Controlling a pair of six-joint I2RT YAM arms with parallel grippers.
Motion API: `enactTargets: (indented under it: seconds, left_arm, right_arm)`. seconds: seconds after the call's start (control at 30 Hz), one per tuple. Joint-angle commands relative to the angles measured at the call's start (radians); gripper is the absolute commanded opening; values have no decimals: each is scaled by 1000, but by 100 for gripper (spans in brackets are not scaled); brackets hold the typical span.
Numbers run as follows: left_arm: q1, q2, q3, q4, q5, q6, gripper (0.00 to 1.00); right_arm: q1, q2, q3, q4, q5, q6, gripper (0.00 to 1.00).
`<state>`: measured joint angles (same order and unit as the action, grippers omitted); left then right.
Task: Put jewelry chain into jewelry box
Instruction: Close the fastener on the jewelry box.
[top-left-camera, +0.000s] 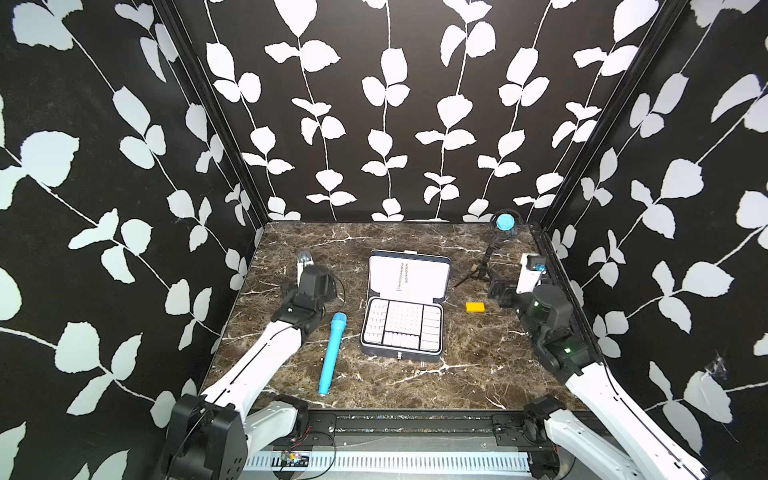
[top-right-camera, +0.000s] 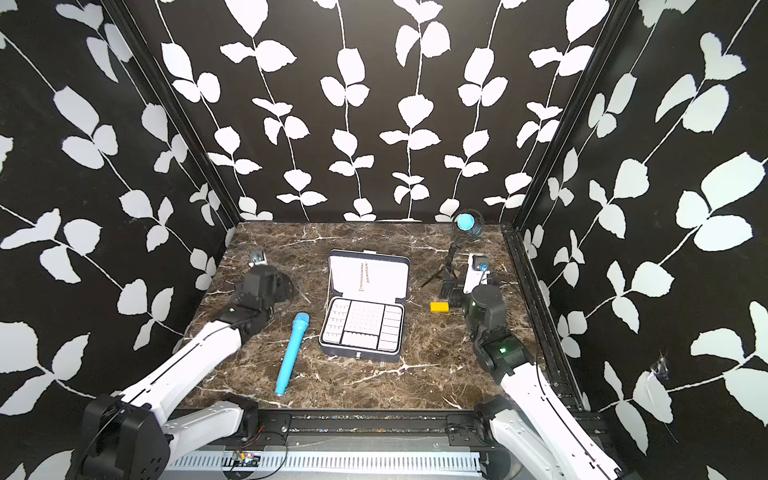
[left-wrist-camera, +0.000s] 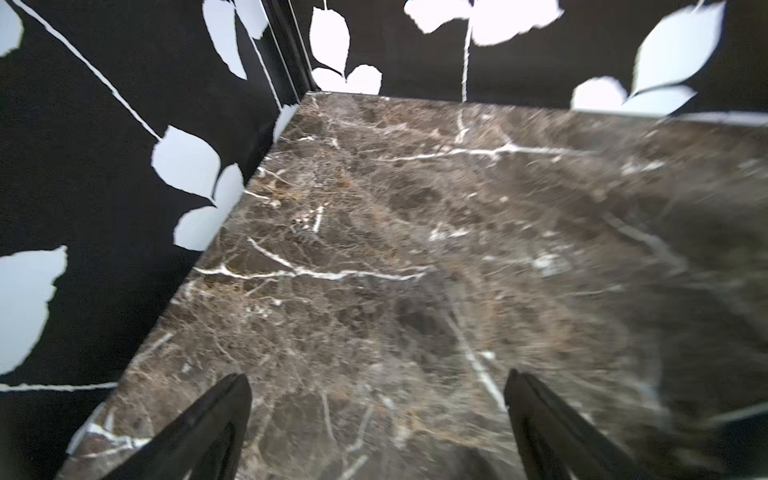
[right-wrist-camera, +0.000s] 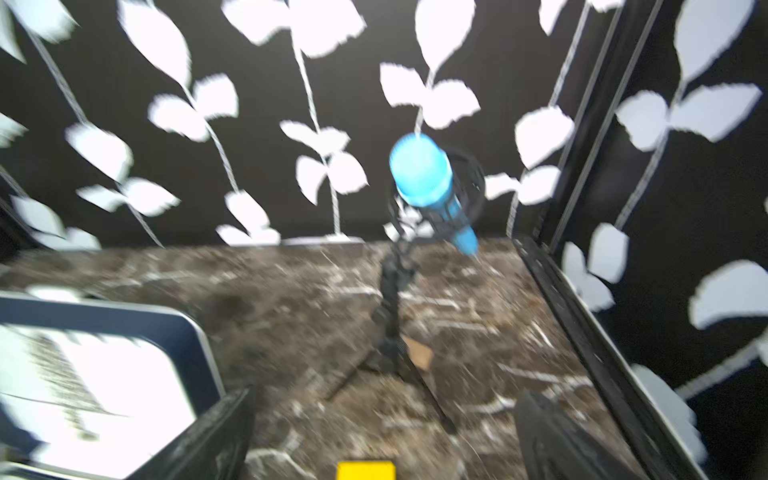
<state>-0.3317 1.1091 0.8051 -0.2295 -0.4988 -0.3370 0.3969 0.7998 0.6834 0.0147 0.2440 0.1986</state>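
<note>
Flanking the open jewelry box (top-left-camera: 401, 352), left gripper (left-wrist-camera: 374, 376) and right gripper (right-wrist-camera: 384, 392) hang wide, empty; a microphone stand (right-wrist-camera: 390, 299) fronts the right.

The left arm (top-left-camera: 266, 345) reaches forward on the left side, wrist angled down, left gripper (left-wrist-camera: 376, 374) jaws spread wide, empty. The right arm (top-left-camera: 602, 395) reaches forward along the right side, right gripper (right-wrist-camera: 384, 392) jaws also wide, empty.
</note>
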Motion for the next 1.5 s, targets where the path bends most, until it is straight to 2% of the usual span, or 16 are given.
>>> enactTargets:
  seconds: [0.0,0.1,0.2,0.3,0.43,0.63,0.93,1.47]
  left_arm:
    - [5,-26,12,-137,235,-229,98]
    - [3,-46,-79,40,430,-310,98]
    - [-1,-38,-135,161,553,-362,98]
    - [-19,-30,-180,237,606,-386,98]
    - [-76,-21,-200,254,606,-389,98]
    - [-150,34,-193,245,612,-388,97]
    - [-161,49,-208,221,597,-386,94]
    - [-162,69,-207,216,597,-372,90]
  right_arm:
    - [16,155,200,-133,-220,9,99]
    - [100,318,437,-335,-242,-191,99]
    - [181,437,601,-455,-275,-429,99]
    - [209,559,730,-546,-312,-558,100]
    - [242,695,825,-584,-346,-666,100]
    - [256,863,931,-570,-364,-714,98]
    - [266,989,1006,-549,-290,-731,95]
    - [265,1043,1058,-536,-316,-707,69]
